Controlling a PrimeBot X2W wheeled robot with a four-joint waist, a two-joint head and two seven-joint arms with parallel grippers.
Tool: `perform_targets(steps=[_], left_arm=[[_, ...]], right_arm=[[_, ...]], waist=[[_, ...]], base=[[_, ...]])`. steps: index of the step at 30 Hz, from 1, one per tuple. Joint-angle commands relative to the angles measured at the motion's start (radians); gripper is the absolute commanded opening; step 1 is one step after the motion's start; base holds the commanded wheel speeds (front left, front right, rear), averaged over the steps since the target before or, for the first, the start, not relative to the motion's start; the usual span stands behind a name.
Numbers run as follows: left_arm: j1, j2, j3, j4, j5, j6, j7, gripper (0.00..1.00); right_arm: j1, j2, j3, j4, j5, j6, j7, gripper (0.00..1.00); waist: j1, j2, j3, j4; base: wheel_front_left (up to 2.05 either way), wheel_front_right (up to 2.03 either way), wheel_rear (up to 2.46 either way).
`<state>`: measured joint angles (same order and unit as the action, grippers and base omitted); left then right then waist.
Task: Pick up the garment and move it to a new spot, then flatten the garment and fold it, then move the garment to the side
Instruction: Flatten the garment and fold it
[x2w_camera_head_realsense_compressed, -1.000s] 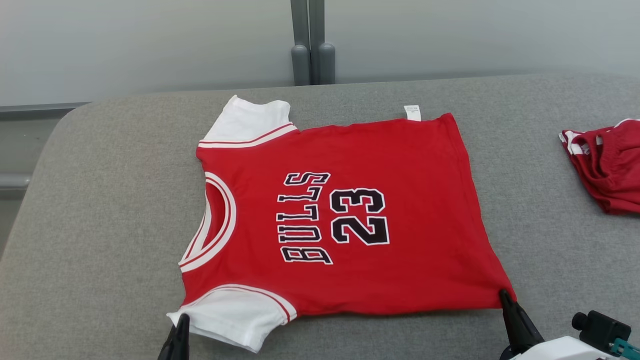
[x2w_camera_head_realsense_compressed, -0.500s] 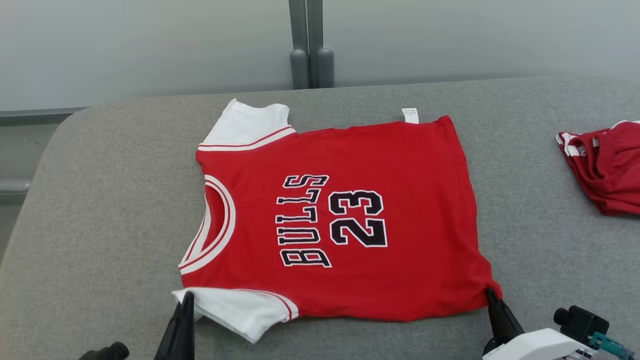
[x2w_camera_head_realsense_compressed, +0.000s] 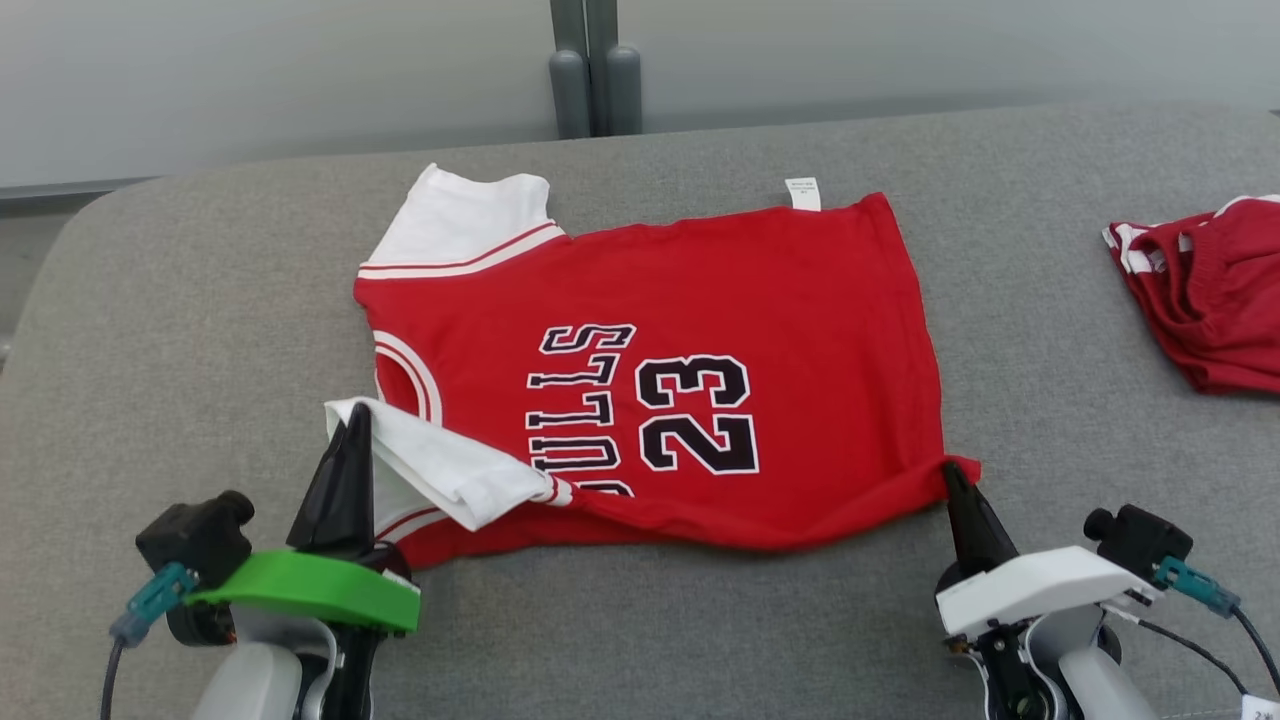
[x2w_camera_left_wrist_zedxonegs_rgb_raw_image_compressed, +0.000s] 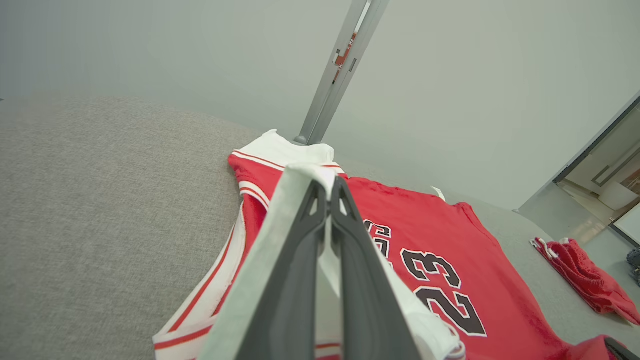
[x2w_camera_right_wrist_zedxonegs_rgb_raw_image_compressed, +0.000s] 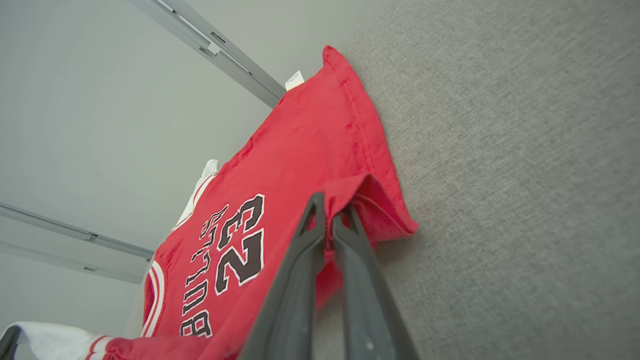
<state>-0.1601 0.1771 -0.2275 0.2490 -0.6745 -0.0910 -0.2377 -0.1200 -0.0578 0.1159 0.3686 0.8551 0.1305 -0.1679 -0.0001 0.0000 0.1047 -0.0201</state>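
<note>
The garment (x2w_camera_head_realsense_compressed: 780, 330) is a red jersey with white sleeves and "BULLS 23" in black, spread on the grey table (x2w_camera_head_realsense_compressed: 180, 300). My left gripper (x2w_camera_head_realsense_compressed: 355, 415) is shut on the near white sleeve (x2w_camera_head_realsense_compressed: 450, 470) and holds it lifted over the collar. In the left wrist view the left gripper (x2w_camera_left_wrist_zedxonegs_rgb_raw_image_compressed: 328, 186) pinches white cloth of the garment (x2w_camera_left_wrist_zedxonegs_rgb_raw_image_compressed: 430, 225). My right gripper (x2w_camera_head_realsense_compressed: 950, 475) is shut on the near red hem corner, raised slightly. In the right wrist view the right gripper (x2w_camera_right_wrist_zedxonegs_rgb_raw_image_compressed: 330, 207) clamps that corner of the garment (x2w_camera_right_wrist_zedxonegs_rgb_raw_image_compressed: 300, 155).
A second red and white garment (x2w_camera_head_realsense_compressed: 1210, 290) lies bunched at the table's right edge, also seen as a red bundle (x2w_camera_left_wrist_zedxonegs_rgb_raw_image_compressed: 585, 277) in the left wrist view. A grey post (x2w_camera_head_realsense_compressed: 590, 70) stands behind the table against the pale wall.
Both grippers have carried the near edge of the garment away from me, folding the sleeve over the jersey. The head camera has tilted, showing more of both arms.
</note>
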Motion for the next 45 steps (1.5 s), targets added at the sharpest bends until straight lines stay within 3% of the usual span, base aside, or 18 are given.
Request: perform_targets(steps=[1,16,17,18,19,20,21,26,30,35,40,45], left_arm=[[-0.04,0.0,0.005,0.026,0.012,-0.006,-0.008,0.0],[-0.278,-0.044,0.082,0.275,0.1,-0.029,-0.028,0.0],[-0.283,-0.048,0.088,0.282,0.102,-0.031,-0.028,0.0],[-0.285,-0.052,0.092,0.286,0.107,-0.031,-0.028,0.06],[-0.287,-0.056,0.096,0.291,0.115,-0.032,-0.028,0.49],[-0.288,-0.059,0.098,0.293,0.121,-0.033,-0.028,0.89],[-0.288,-0.064,0.102,0.291,0.125,-0.034,-0.028,1.0],[-0.256,-0.087,0.118,0.252,0.129,-0.04,-0.028,1.0],[-0.173,-0.094,0.128,0.18,0.1,-0.04,-0.027,1.0],[-0.05,-0.065,0.142,0.141,0.066,-0.04,-0.027,1.0],[0.063,-0.045,0.156,0.131,0.034,-0.021,0.02,1.0],[0.111,-0.036,0.142,0.149,0.02,0.004,0.105,1.0]], right_arm=[[-0.03,0.0,0.006,0.015,0.0,0.0,-0.006,0.0],[-0.229,0.006,0.048,0.169,-0.034,0.0,-0.056,0.0],[-0.238,0.006,0.052,0.177,-0.031,0.0,-0.059,0.08],[-0.242,0.006,0.055,0.183,-0.025,0.0,-0.062,0.33],[-0.249,0.007,0.062,0.185,-0.022,0.0,-0.065,1.0],[-0.254,0.007,0.065,0.187,-0.021,0.0,-0.068,1.0],[-0.256,0.006,0.066,0.189,-0.015,0.0,-0.075,1.0],[-0.248,0.006,0.05,0.176,-0.023,0.0,-0.09,1.0],[-0.209,0.004,0.004,0.126,-0.111,0.0,-0.097,1.0],[-0.138,0.001,-0.068,0.043,-0.27,0.0,-0.097,1.0],[-0.055,0.006,-0.107,-0.018,-0.348,0.0,-0.097,1.0],[-0.02,0.007,-0.098,-0.039,-0.355,0.0,-0.097,1.0]], waist=[[0.0001,0.0,0.045,-0.029],[0.0001,0.0,0.146,-0.068],[0.0001,0.0,0.147,-0.068],[0.0001,0.0,0.146,-0.067],[0.0001,0.0,0.144,-0.065],[0.0001,0.0,0.141,-0.063],[0.0001,0.0,0.137,-0.06],[0.0001,0.0,0.103,-0.041],[0.0001,0.0,0.057,-0.024],[0.0001,0.0,0.011,-0.012],[0.0001,0.0,-0.031,-0.002],[0.0001,0.0,-0.042,-0.009]], base=[[0.0,0.0,0.0],[0.0,0.0,0.0],[0.0,0.0,0.0],[0.0,0.0,0.0],[0.0,0.0,0.0],[0.0,0.0,0.0],[0.0,0.0,0.0],[0.0,0.0,0.0],[0.0,0.0,0.0],[0.0,0.0,0.0],[0.0,0.0,0.0],[0.0,0.0,0.0]])
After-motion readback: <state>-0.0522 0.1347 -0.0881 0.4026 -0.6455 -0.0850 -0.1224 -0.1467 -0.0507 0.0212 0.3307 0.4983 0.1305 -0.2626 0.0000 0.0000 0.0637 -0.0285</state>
